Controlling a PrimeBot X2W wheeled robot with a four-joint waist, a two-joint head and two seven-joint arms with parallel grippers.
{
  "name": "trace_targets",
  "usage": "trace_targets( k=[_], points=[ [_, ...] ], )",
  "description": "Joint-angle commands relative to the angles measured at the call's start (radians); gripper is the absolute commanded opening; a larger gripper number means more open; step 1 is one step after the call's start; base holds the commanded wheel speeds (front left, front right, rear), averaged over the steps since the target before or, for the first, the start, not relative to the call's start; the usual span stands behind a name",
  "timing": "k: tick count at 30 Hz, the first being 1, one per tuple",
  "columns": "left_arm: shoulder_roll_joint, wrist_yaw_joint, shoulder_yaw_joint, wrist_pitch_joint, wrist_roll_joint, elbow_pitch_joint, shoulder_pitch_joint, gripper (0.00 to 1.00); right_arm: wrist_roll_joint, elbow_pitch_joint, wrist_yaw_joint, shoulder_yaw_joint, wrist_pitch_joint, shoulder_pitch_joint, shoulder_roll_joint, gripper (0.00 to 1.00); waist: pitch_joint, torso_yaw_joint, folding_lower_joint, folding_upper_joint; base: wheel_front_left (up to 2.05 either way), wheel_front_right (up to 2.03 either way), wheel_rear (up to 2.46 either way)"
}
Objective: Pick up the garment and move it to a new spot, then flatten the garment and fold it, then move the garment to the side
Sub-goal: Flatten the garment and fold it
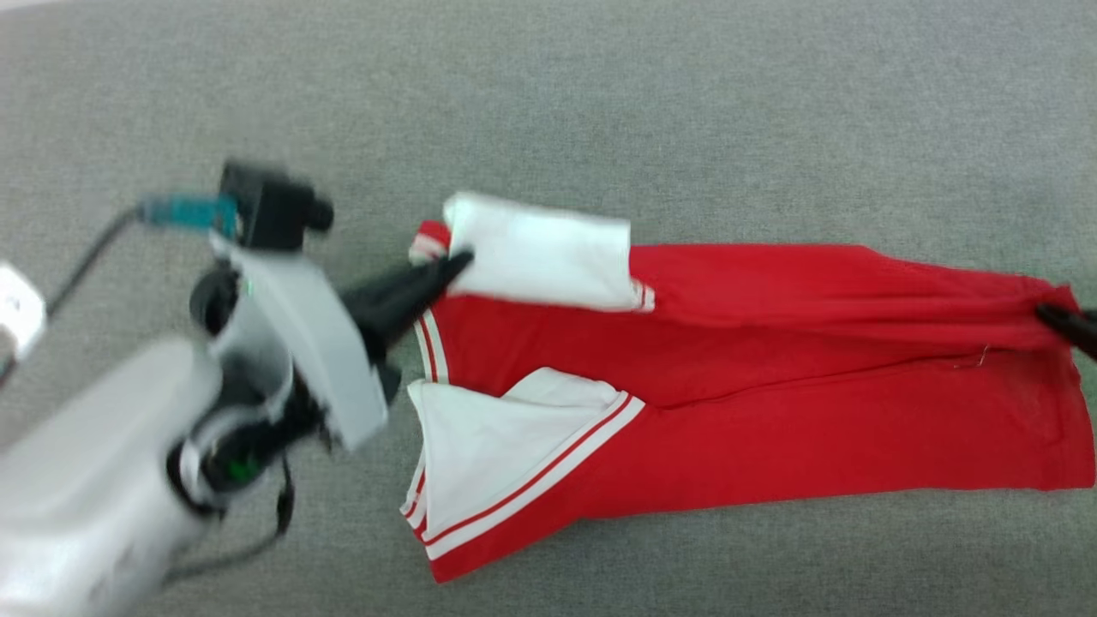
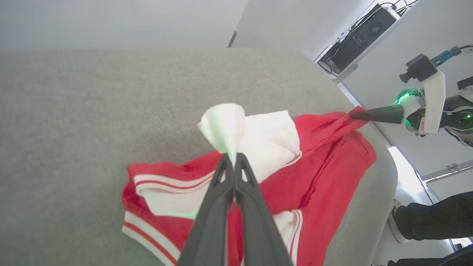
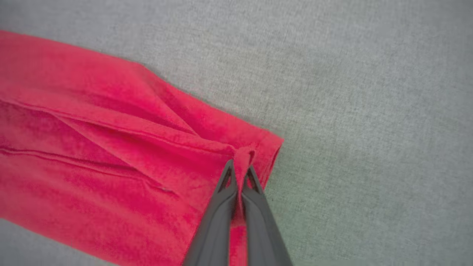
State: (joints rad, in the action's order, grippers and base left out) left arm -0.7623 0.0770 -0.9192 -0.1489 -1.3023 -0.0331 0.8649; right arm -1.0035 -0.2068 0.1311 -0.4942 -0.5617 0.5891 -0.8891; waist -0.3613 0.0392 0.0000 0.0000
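Left jaws: all but closed. The left gripper (image 2: 232,157) had its two dark fingers pressed together on a pinch of white sleeve cloth, which bunched up into a small peak above the tips.
Right jaws: likewise drawn nearly shut. The right gripper (image 3: 240,168) pinched a narrow fold of red cloth between its tips, right at the hem corner.
Held thing: the garment (image 1: 771,411), a red T-shirt gripped at both ends (one gripper at a sleeve, the other at the hem).
Lie of the garment: it stretched across the grey fabric surface (image 1: 600,103) from the left of the head view to its right edge. Long creases ran along the red body toward the right gripper's pinch.
Upper sleeve (image 1: 540,253): white, folded over onto the red body, with the left gripper's tips at its left edge.
Lower sleeve (image 1: 488,446): white, lying flat near the head view's middle, bordered by white-and-red stripe bands.
Left arm: a pale wrist housing (image 1: 326,360) carried a black camera block (image 1: 266,206) and a teal connector (image 1: 184,210), all blurred.
Beyond the surface: in the left wrist view, a dark trouser leg (image 2: 436,218) and a shoe (image 2: 397,221) of a person stood past the rounded edge. A black box (image 2: 358,35) with cables lay farther off.
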Motion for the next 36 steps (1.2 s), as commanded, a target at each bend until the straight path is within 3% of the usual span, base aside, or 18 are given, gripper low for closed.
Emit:
trace_targets(
  k=[1, 5, 12, 18, 24, 26, 27, 28, 36],
  points=[
    [-0.007, -0.009, -0.005, 0.007, 0.0, 0.012, -0.029, 0.0, -0.01, 0.006, -0.001, 0.012, 0.004, -0.019, -0.006, 0.0, -0.002, 0.0, 0.0, 0.0, 0.0, 0.0, 0.0],
    [-0.04, -0.064, -0.006, 0.07, -0.014, 0.097, -0.138, 0.0, 0.012, 0.038, -0.001, 0.061, 0.005, -0.096, 0.0, 0.0, -0.008, 0.0, 0.0, 0.0, 0.0, 0.0, 0.0],
    [-0.055, -0.122, -0.016, 0.142, -0.016, 0.147, -0.251, 0.0, 0.046, 0.061, -0.001, 0.156, -0.003, -0.157, 0.051, 0.0, -0.033, 0.001, 0.0, 0.0, 0.0, 0.0, 0.0],
    [-0.003, -0.157, -0.079, 0.143, 0.077, 0.06, -0.241, 0.0, 0.131, 0.009, -0.001, 0.181, 0.004, -0.17, 0.123, 0.0, -0.047, -0.002, 0.0, 0.0, 0.0, 0.0, 0.0],
    [0.05, -0.162, -0.107, 0.156, 0.122, -0.034, -0.225, 0.0, 0.169, -0.039, -0.001, 0.17, 0.008, -0.17, 0.182, 0.0, -0.046, -0.001, 0.0, 0.0, 0.0, 0.0, 0.0],
    [0.061, -0.156, -0.093, 0.175, 0.108, -0.048, -0.233, 0.46, 0.172, -0.042, -0.001, 0.169, 0.011, -0.17, 0.194, 0.47, -0.037, 0.002, 0.0, 0.0, 0.0, 0.0, 0.0],
    [0.065, -0.154, -0.085, 0.189, 0.1, -0.051, -0.241, 0.83, 0.171, -0.036, -0.001, 0.164, 0.008, -0.172, 0.194, 1.0, -0.029, 0.003, 0.0, 0.0, 0.0, 0.0, 0.0],
    [0.067, -0.152, -0.078, 0.202, 0.096, -0.053, -0.247, 1.0, 0.168, -0.029, 0.0, 0.172, 0.02, -0.172, 0.194, 1.0, -0.021, 0.003, 0.0, 0.0, 0.0, 0.0, 0.0],
    [0.057, -0.187, -0.025, 0.336, 0.093, -0.014, -0.315, 1.0, 0.144, -0.003, -0.001, 0.275, -0.009, -0.201, 0.182, 1.0, 0.067, -0.005, 0.0, 0.0, 0.0, 0.0, 0.0]
  ],
)
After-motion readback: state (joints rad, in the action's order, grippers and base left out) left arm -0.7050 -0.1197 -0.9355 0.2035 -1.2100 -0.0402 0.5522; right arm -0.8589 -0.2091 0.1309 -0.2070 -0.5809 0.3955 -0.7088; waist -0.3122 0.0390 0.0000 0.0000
